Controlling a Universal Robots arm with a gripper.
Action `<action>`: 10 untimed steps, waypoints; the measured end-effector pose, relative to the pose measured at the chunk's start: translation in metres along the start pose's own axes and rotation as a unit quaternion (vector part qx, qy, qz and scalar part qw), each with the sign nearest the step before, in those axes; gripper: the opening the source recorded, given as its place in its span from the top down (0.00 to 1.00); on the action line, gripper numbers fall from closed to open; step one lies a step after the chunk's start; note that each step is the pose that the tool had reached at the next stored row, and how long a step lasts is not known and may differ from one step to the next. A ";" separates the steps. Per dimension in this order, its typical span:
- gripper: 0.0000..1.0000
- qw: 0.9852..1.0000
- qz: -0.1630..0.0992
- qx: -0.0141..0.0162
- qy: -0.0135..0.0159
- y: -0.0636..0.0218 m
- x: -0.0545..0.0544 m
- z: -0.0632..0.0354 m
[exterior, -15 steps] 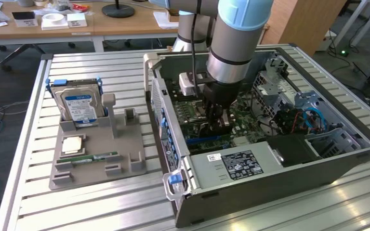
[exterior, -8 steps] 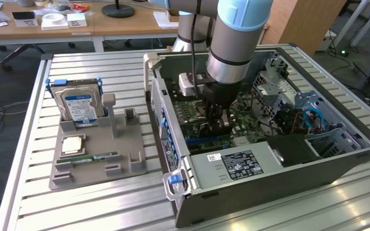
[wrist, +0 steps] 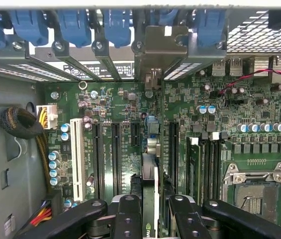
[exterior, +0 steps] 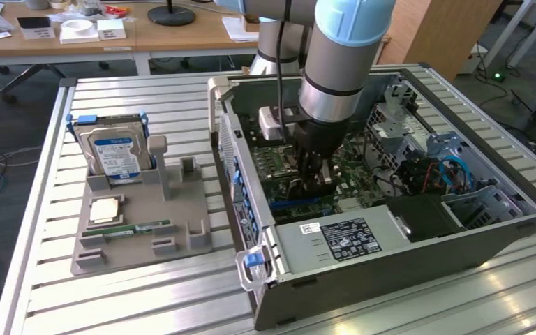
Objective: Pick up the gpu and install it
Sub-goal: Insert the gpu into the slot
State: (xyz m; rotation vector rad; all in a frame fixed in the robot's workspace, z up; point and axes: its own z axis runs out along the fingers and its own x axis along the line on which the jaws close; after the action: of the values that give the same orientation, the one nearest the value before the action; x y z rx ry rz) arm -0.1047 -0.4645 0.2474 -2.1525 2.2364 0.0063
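Gripper (wrist: 150, 213) closed narrow on gpu (wrist: 150, 185); card edge-on, just above motherboard (wrist: 190, 107), inside case. I can't tell if seated. My worry: connector edge skewed to motherboard socket, or bracket (wrist: 161, 42) snagging. Pressing then flexes motherboard, card slips.

The gpu (wrist: 149, 191) stands on edge over the motherboard (wrist: 118, 99), seen as a thin dark strip, clamped between the gripper (wrist: 149, 211) fingers, its silver bracket (wrist: 162, 45) at the motherboard's rear edge
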 end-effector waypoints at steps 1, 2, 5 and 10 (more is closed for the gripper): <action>0.74 1.000 0.000 0.000 0.000 0.0000 0.000 0.0002; 0.74 1.000 0.000 0.000 0.000 0.0000 0.000 0.0004; 0.74 1.000 0.000 0.000 0.000 0.0000 0.000 0.0006; 0.74 1.000 0.000 0.000 0.000 0.0000 0.000 0.0015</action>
State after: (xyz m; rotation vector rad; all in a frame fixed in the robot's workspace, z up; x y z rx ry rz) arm -0.1047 -0.4646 0.2459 -2.1528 2.2364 0.0062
